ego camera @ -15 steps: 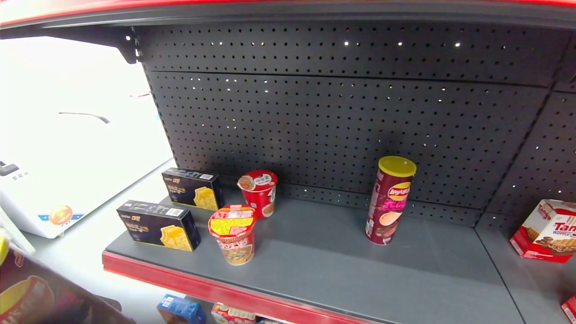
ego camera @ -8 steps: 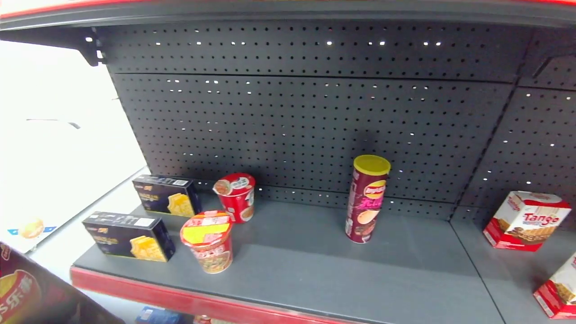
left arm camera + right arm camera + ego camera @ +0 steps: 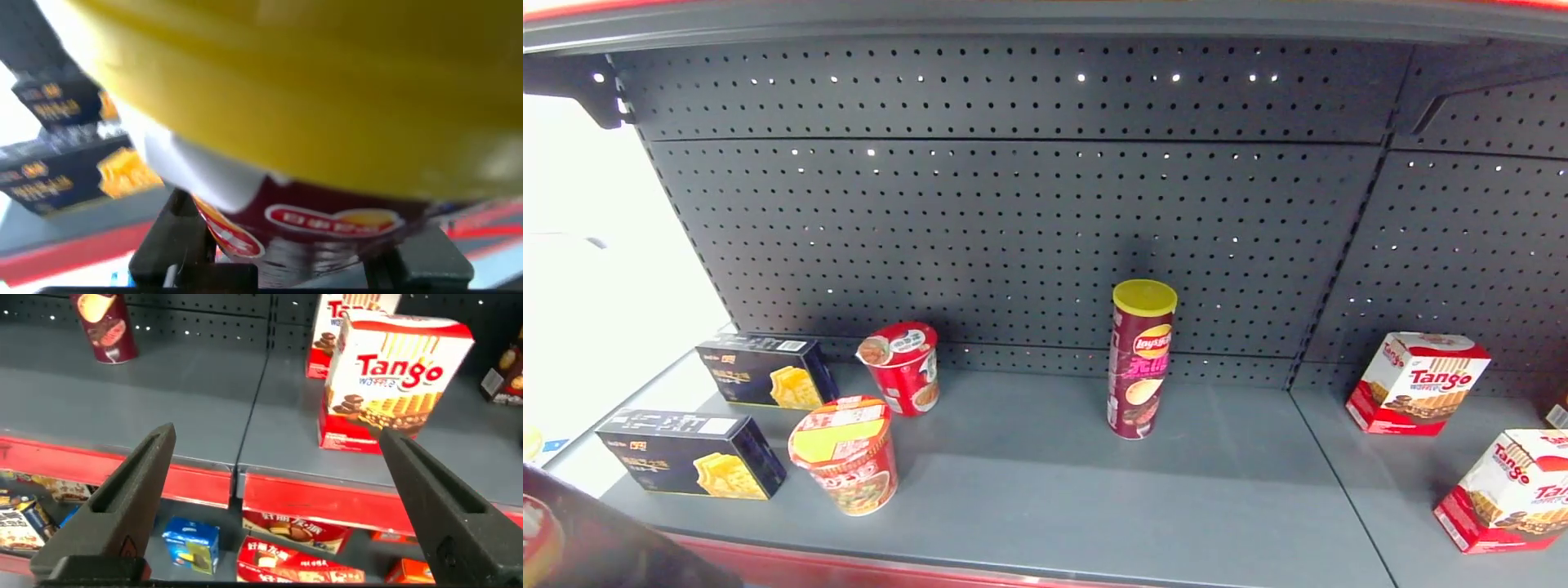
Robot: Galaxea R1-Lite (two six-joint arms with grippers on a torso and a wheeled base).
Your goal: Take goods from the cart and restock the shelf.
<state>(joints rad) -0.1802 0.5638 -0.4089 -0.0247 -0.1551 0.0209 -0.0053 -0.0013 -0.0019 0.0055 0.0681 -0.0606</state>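
Note:
My left gripper (image 3: 286,255) is shut on a dark red chips can (image 3: 319,220) with a yellow lid, seen very close in the left wrist view. The same can shows as a dark red shape (image 3: 580,543) in the head view's lower left corner, in front of the shelf edge. A matching chips can (image 3: 1141,359) stands upright on the grey shelf board (image 3: 1045,498) near the pegboard back. My right gripper (image 3: 278,441) is open and holds nothing. It hangs in front of the shelf's red front edge, facing a red-and-white wafer box (image 3: 392,380).
Two dark boxes (image 3: 690,453) (image 3: 765,370) and two cup noodles (image 3: 847,453) (image 3: 903,367) stand at the shelf's left. Two wafer boxes (image 3: 1417,382) (image 3: 1507,490) sit in the right bay. Bare board lies on both sides of the standing can. Packs (image 3: 192,543) fill the lower shelf.
The head camera has turned right, so the whole picture slid left and the wafer boxes came in. The shelf goods kept their places. The held can sits lower in the corner.

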